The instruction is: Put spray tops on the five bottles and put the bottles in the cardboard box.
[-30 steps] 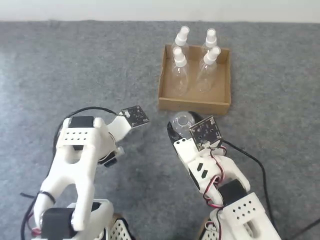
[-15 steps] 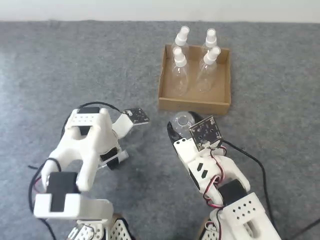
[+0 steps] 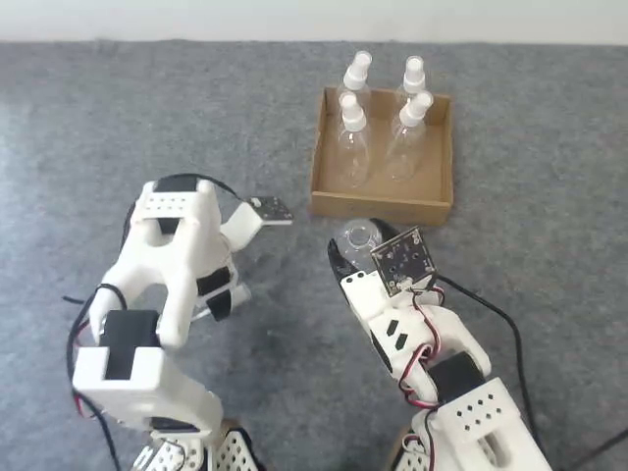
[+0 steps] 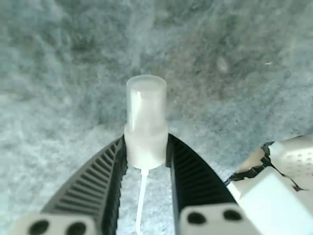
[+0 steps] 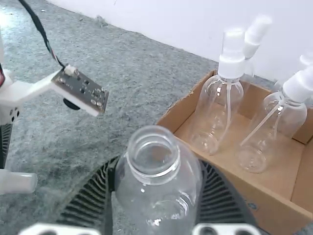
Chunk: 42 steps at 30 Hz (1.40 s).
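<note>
My left gripper is shut on a white spray top, its thin tube hanging between the fingers. In the high view that arm's gripper hovers left of centre above the carpet. My right gripper is shut on a clear open-necked bottle, held upright; the high view shows this bottle just in front of the cardboard box. Several capped bottles stand inside the box. The spray top also shows at the edge of the right wrist view.
Grey carpet covers the table. The box sits at the back centre, close behind the held bottle. Black cables trail from both arms. A white wall runs along the far edge.
The left arm has dipped slightly with the spray top in its grip. The right arm and its bottle have stayed still.
</note>
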Each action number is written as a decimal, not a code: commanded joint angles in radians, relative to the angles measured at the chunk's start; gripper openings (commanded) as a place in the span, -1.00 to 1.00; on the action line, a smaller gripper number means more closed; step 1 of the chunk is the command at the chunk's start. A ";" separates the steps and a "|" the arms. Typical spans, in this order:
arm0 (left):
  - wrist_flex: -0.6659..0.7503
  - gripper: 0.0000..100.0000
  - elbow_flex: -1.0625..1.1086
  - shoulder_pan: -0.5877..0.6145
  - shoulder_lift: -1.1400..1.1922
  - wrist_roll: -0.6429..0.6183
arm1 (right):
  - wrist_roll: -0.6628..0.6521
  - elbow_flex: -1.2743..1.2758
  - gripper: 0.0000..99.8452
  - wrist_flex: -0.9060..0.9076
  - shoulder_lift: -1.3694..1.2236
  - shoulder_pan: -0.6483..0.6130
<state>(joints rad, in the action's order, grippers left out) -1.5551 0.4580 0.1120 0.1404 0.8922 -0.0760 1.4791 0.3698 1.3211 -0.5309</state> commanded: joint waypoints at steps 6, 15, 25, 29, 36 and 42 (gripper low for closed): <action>-0.089 -0.97 -0.157 -0.005 -0.011 -0.132 | -0.017 -0.015 -0.86 -0.022 0.027 0.013; -0.077 -0.97 -0.165 -0.006 -0.100 -0.178 | -0.017 -0.015 -0.86 -0.022 0.027 0.013; 0.074 -0.97 0.015 -0.071 -0.399 -0.413 | -0.017 -0.015 -0.86 -0.019 0.027 0.008; 0.114 -0.97 0.048 -0.075 -0.466 -0.463 | -0.017 -0.014 -0.86 -0.019 0.024 0.008; 0.137 -0.97 0.045 -0.077 -0.539 -0.560 | -0.017 -0.014 -0.86 -0.021 0.019 0.007; 0.192 -0.97 0.045 -0.077 -0.628 -0.678 | -0.014 -0.014 -0.86 -0.021 0.019 0.007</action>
<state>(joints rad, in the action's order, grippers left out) -1.4078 0.5132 0.0399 -0.3874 0.2938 -0.0760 1.4791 0.3698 1.3211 -0.5309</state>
